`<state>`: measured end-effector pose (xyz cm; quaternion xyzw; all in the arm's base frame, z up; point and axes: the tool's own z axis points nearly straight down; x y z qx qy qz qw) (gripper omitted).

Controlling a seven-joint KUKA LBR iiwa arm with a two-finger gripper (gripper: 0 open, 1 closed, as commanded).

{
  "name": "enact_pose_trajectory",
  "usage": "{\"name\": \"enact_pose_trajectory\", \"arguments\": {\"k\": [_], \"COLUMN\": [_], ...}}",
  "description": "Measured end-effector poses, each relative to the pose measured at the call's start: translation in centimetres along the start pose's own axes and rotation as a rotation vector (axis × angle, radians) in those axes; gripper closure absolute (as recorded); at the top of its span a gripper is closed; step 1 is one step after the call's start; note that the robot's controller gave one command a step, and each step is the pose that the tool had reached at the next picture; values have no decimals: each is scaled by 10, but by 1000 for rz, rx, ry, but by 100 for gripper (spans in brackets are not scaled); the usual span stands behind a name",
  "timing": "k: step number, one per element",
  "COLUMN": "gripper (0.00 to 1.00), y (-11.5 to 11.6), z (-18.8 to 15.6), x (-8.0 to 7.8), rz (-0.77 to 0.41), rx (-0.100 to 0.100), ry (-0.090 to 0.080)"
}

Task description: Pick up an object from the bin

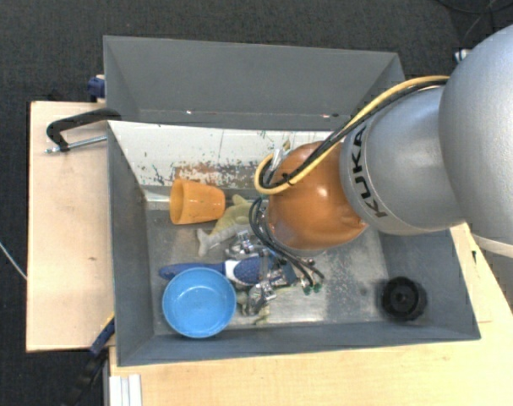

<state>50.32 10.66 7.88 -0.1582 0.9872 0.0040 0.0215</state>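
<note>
Grey bin (125, 227) fills frame centre. End effector (260, 276) low at centre-bottom, grip state cannot tell. Small blue object (246, 269) just beside its left; blue bowl (199, 303) further left, orange cup (197, 201) upper left.

Rear left, orange cup (197, 202) on side — front left, blue bowl (199, 302) — front right, black disc (403, 299).

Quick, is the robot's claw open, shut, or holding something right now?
Gripper: cannot be told whether it is open, shut or holding anything. It is low in the bin, right beside the blue bowl.
</note>
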Motion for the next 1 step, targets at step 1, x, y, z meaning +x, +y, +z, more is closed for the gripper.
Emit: {"name": "enact_pose_trajectory", "arguments": {"k": [1], "gripper": [100], "y": [9], "z": [-174], "x": [-12], "rz": [-90], "rx": [0], "ry": [31]}}
